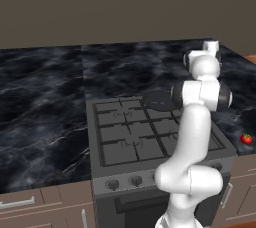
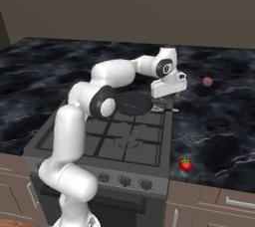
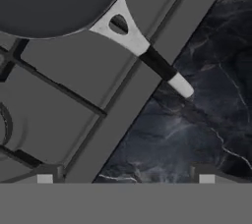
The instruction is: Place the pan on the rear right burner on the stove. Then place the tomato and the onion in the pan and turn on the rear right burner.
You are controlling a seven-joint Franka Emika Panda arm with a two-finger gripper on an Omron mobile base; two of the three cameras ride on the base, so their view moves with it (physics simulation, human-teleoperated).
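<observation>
The small round dark grey frying pan with its thin silvery handle (image 2: 132, 104) sits on the black grid grates of the dark grey gas stove (image 1: 125, 137), over the rear right burner. From the left base camera I see the pan at about one o'clock of the stove top, partly behind my own arm. So I judge the first step done: the pan is placed and I am not holding it.

My two-finger gripper (image 2: 168, 102) hangs just above the stove's right edge, beside the pan's handle. Through my hand camera the pan lies at eleven o'clock, its handle running down toward four o'clock and ending over the black marbled counter (image 3: 197, 134). My fingertips (image 3: 206, 179) stand wide apart at the bottom of that picture, with nothing between them.

Moving right, the tiny dull pinkish-red onion (image 2: 207, 81) rests on the counter at about two o'clock from the pan, well apart from it. The tiny bright red tomato with its green top (image 2: 185, 164) rests near the counter's front edge, at about five o'clock from the pan, just beside the stove's front right corner.

Both of them are yet to go into the pan. The round front knobs (image 2: 124, 181) look untouched, and I see no flame, so lighting the burner is also left.
</observation>
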